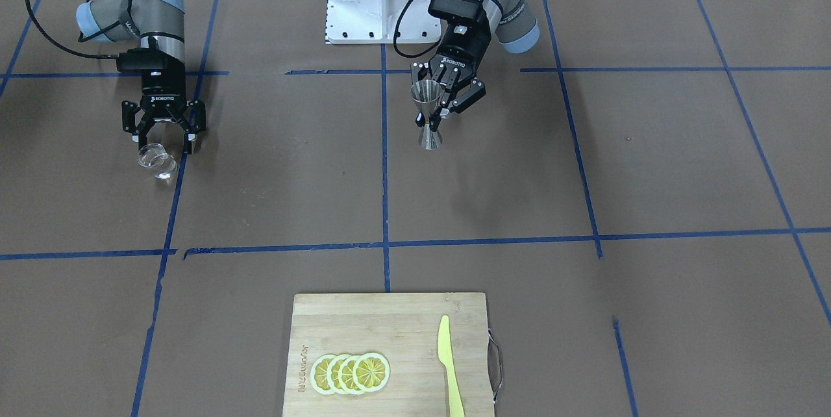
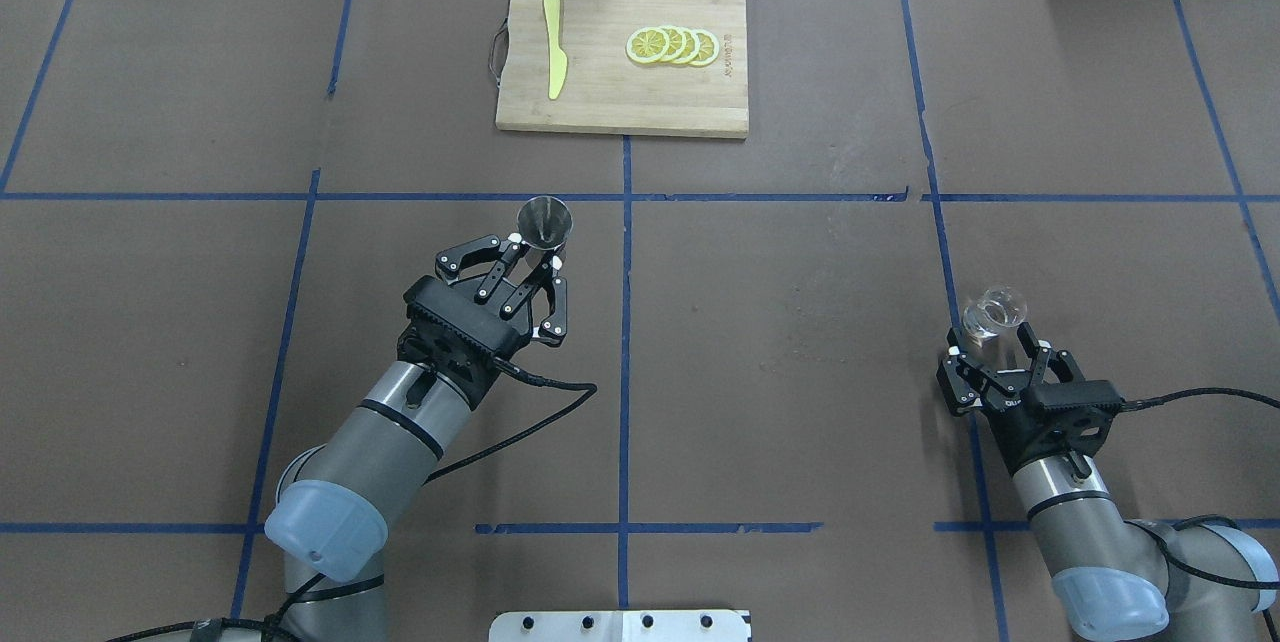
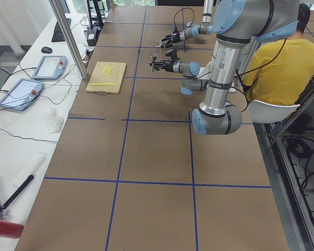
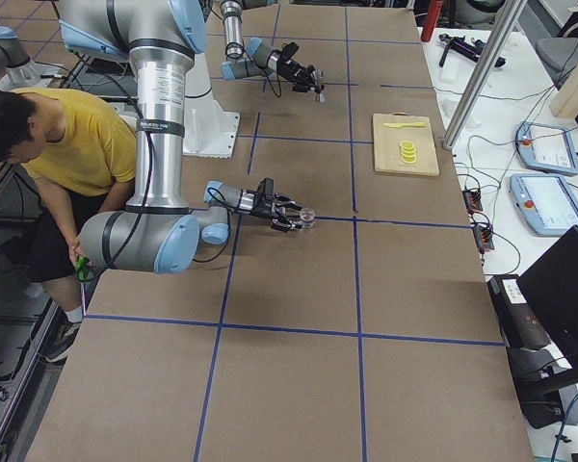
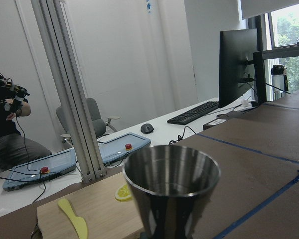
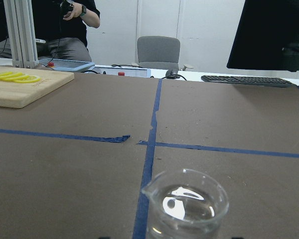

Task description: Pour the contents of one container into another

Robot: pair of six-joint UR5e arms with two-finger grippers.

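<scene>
near arm: the right gripper (image 4: 287,218) reaches out level over the table (image 4: 299,289), the glass cup (image 4: 307,218) at its tip
far arm: the left gripper (image 4: 311,81), small, the jigger (image 4: 320,89) at its tip
beyond the claws: cutting board (image 4: 405,144) with lemon slices (image 4: 407,151) and a yellow knife (image 4: 403,124)
behind the near arm: person in a yellow shirt (image 4: 63,144)

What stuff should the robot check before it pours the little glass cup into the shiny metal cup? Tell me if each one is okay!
1. Right gripper has the glass cup: not ok; its fingers are spread on either side of the cup, not closed.
2. Left gripper has the metal jigger: ok; the fingers are closed on its waist.
3. Jigger upright, mouth open: ok.
4. Something in the glass cup to pour: cannot tell; the wrist view shows only clear glass.
5. Cup close to jigger: not ok; they are far apart across the table.
6. Cutting board out of the way: ok.
</scene>
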